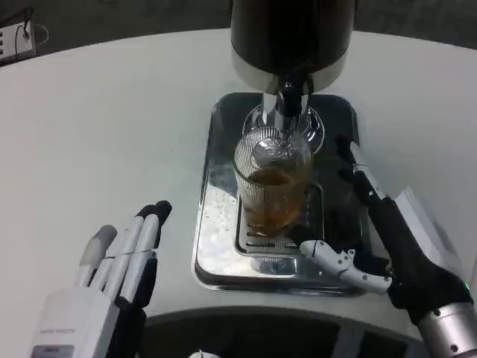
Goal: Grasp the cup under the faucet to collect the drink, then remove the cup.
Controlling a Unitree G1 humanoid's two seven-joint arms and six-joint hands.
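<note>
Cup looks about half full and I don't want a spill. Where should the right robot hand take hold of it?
Probably around the cup's ribbed lower wall, coming from its right, where the right robot hand waits open. The faucet blocks the top, and the cup stands upright on the tray.

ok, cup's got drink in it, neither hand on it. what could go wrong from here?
1. The ribbed clear glass cup stands unheld, directly under the black faucet; lifting it straight up could knock the spout.
2. It holds amber liquid, so a sideways bump from the right robot hand beside it may spill onto the shiny metal drip tray.
3. The left robot hand sits off the tray, too far to steady it.
</note>
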